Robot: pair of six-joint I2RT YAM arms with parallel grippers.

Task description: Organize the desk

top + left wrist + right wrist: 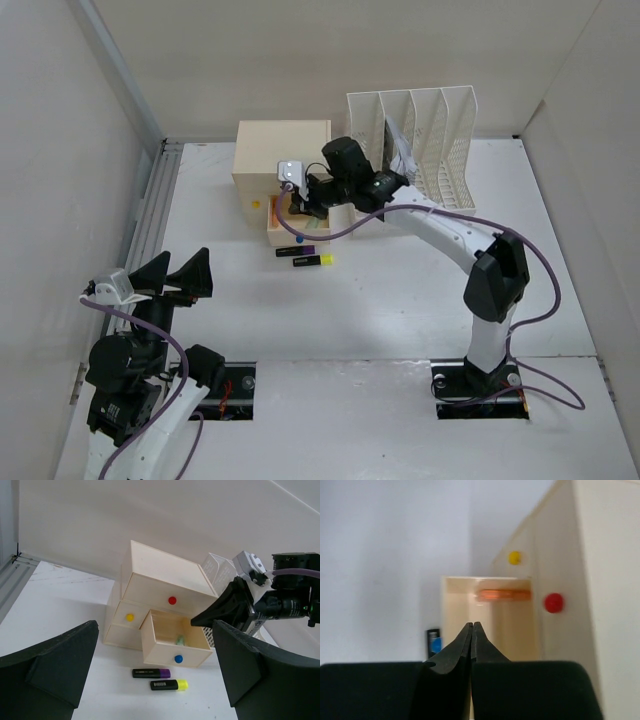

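Top external: saw right gripper (298, 207) pinched together, empty, over open drawer (283, 230); spotted two markers (300, 251) on table (400, 310) just nearer, lengthwise left-right; noted left gripper (178, 275) spread, farther off.

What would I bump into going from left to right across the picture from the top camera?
left gripper → cream drawer box → white slotted file rack
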